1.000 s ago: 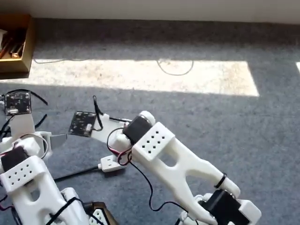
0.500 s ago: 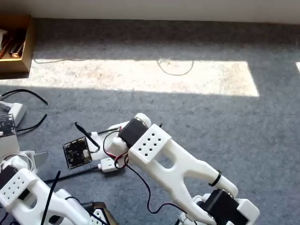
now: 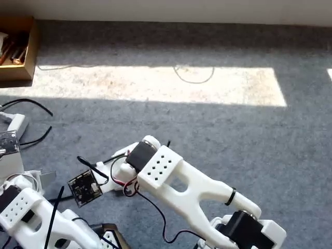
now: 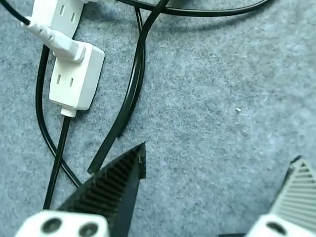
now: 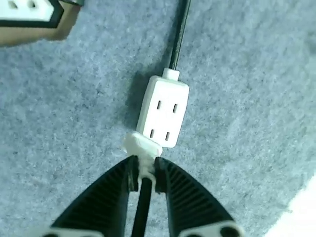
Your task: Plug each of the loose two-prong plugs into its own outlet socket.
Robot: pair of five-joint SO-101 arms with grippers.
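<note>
Two-prong plug [image 5: 142,147], white: pinched between the closed fingers of the right pincer [image 5: 144,170] and set against the short end of a white outlet block [image 5: 163,111]; prongs hidden, so seating cannot be told.

Carpet [image 3: 249,140], grey-blue: carries all items; a sunlit band crosses its far half.

Right arm [image 3: 171,176], white: stretched low across the carpet towards the left arm's side.

Left arm [image 3: 26,212], white: at the near corner of the high view.

Wooden box [image 3: 18,49]: far corner, well apart from both arms.

Left pincer [image 4: 217,155]: fingers spread wide, holding nothing, above bare carpet, near a second outlet block [image 4: 75,79].

Outlet block, right wrist view: lies flat, four slots facing up, with a black cord [image 5: 179,34] leaving the end opposite the plug.

Second outlet block, white: flat on the carpet, with a white seated plug [image 4: 54,39] at one end and a third outlet block [image 4: 59,12] just beyond it.

Black cables [image 4: 133,84]: run beside the second outlet block.
</note>
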